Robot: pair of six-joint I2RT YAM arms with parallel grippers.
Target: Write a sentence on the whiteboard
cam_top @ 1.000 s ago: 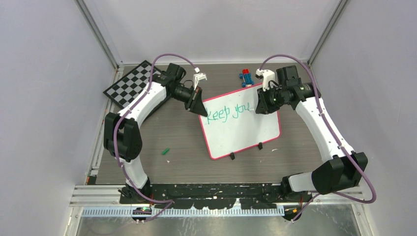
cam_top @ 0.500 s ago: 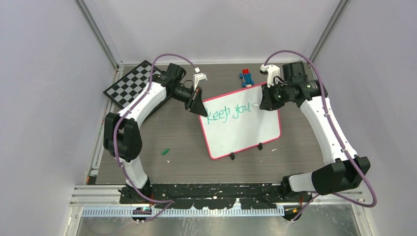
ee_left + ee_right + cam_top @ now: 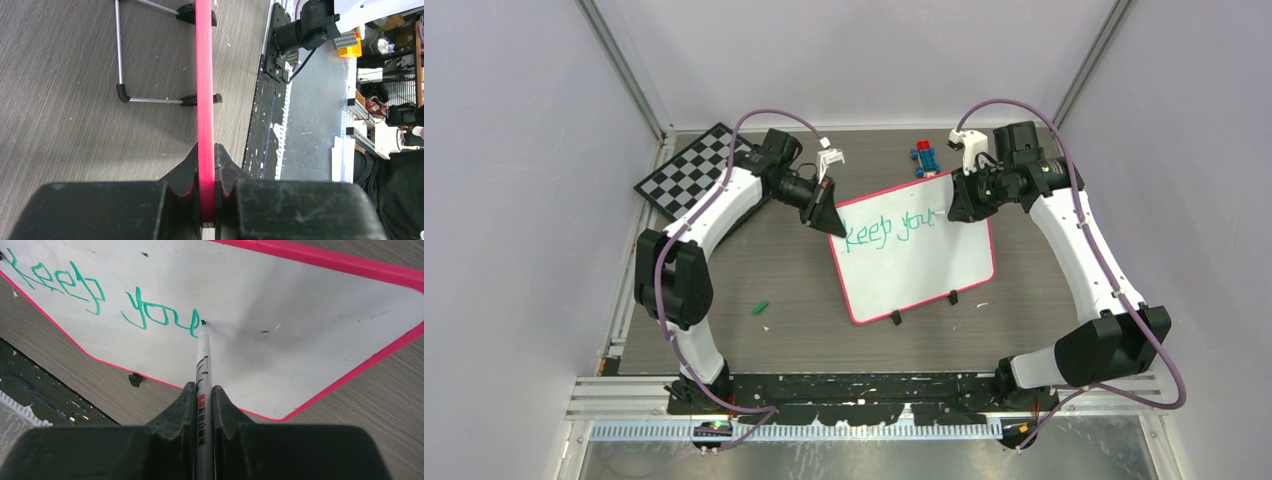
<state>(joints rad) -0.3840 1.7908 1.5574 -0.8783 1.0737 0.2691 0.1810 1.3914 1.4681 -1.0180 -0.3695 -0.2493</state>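
Touching the sentence [image 3: 92, 295]: marker [image 3: 203, 365] in right hand [image 3: 203, 389].

Green lettering [image 3: 869, 236] marks the white, pink-rimmed whiteboard [image 3: 921, 272], the chessboard [image 3: 686, 172] is black-and-white checkered, the table [image 3: 774, 265] grey wood-grain.

Here's the whiteboard [image 3: 924, 275] [image 3: 310, 305]: glossy white, rounded corners, thin red-pink rim. It sits right of centre on the surface [image 3: 784, 270], turned slightly askew. Its two small black feet [image 3: 895, 318] are planted on the near side. Left wrist view now, and that rim [image 3: 204, 100] runs edge-on, straight up the picture. On to the sentence [image 3: 889, 230] [image 3: 145, 315]: green handwriting slanting along the far edge, reading "Keep you", with one more short stroke after it. The rest of the board is blank apart from grey smudges.
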